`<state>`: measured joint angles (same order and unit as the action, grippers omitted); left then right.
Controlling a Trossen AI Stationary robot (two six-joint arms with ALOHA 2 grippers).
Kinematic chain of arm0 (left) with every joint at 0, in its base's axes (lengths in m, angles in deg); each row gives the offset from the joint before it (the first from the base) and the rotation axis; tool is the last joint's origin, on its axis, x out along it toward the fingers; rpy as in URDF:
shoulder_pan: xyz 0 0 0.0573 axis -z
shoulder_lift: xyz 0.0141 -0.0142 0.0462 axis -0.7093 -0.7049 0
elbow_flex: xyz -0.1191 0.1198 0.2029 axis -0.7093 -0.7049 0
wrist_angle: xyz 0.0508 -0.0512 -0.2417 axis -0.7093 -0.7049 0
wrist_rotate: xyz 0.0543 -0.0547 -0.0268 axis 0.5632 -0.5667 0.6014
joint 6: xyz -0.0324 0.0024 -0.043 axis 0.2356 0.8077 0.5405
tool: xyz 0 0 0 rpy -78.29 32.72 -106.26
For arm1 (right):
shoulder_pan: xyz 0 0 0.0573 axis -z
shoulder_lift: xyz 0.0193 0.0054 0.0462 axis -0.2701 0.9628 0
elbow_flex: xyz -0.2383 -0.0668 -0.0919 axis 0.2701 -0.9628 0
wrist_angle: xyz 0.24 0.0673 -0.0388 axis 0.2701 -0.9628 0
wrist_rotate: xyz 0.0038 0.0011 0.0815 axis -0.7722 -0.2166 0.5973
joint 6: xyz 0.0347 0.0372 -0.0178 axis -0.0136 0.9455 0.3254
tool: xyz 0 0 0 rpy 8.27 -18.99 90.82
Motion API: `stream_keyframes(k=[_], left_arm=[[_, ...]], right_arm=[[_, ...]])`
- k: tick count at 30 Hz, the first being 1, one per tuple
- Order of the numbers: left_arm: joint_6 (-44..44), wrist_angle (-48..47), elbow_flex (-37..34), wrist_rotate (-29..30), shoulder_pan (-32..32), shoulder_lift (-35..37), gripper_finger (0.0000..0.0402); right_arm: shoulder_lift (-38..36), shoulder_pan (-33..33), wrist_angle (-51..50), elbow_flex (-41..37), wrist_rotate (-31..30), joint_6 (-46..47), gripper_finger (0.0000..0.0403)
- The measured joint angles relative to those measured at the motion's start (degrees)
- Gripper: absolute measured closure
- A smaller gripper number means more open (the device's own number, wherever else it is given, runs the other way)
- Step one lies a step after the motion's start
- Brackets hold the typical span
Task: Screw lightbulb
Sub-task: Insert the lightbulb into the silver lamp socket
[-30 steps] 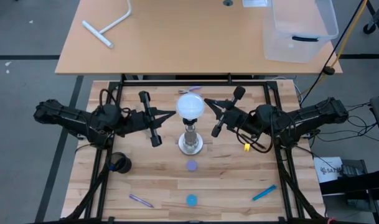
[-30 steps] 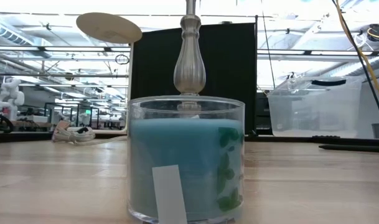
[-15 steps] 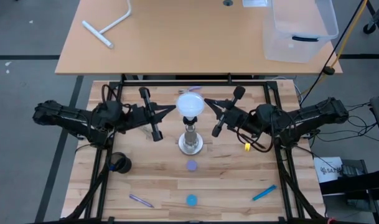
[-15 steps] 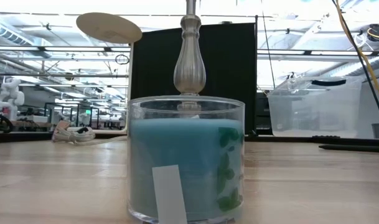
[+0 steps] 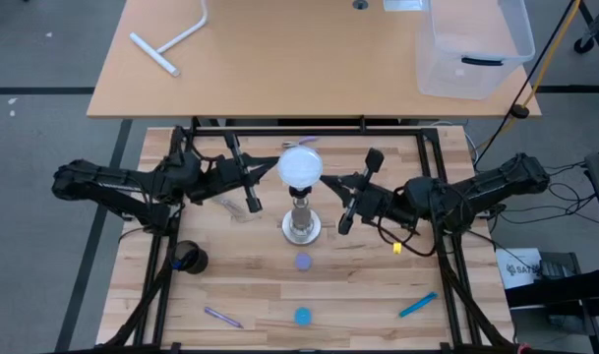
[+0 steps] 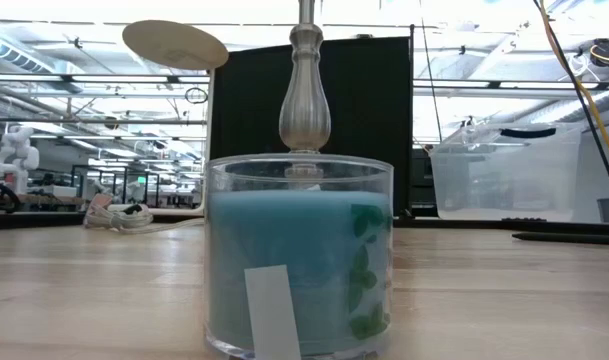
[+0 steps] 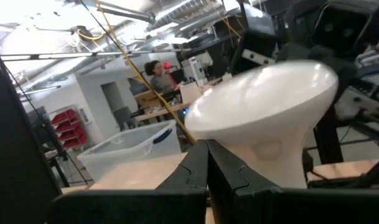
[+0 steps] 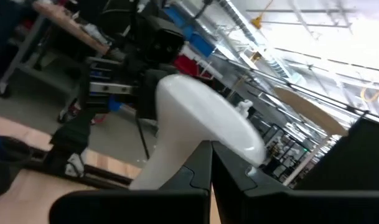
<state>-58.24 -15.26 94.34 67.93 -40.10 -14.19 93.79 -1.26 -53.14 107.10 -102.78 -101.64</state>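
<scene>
White frosted lightbulb (image 5: pixel 301 168) sits atop silvery socket stand (image 5: pixel 301 222), mid-table. Left gripper (image 5: pixel 263 178) and right gripper (image 5: pixel 328 183) flank it just beside the globe, fingers pressed together, holding nothing. Blue candle jar (image 6: pixel 299 268): blank white label, green leaf motif; no legible writing.

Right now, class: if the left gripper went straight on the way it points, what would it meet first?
Probably the lightbulb: the shut left gripper points right at its globe on the socket stand; exact height is unclear.

Bright overhead light; wrist views soft, ceiling glare.
</scene>
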Motion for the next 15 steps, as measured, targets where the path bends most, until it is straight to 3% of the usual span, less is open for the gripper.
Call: stream_keyframes(k=[7, 15], left_arm=[[1.4, 0.2, 0.0, -0.2, -2.0, 0.0, 0.0401], [-0.3, 1.4, 0.0, -0.2, 1.0, 2.7, 0.0401]], right_arm=[[0.0, -1.4, -2.8, 0.0, -0.4, 0.8, 0.0403], [0.0, -1.0, -5.6, 0.0, -2.8, 3.0, 0.0403]])
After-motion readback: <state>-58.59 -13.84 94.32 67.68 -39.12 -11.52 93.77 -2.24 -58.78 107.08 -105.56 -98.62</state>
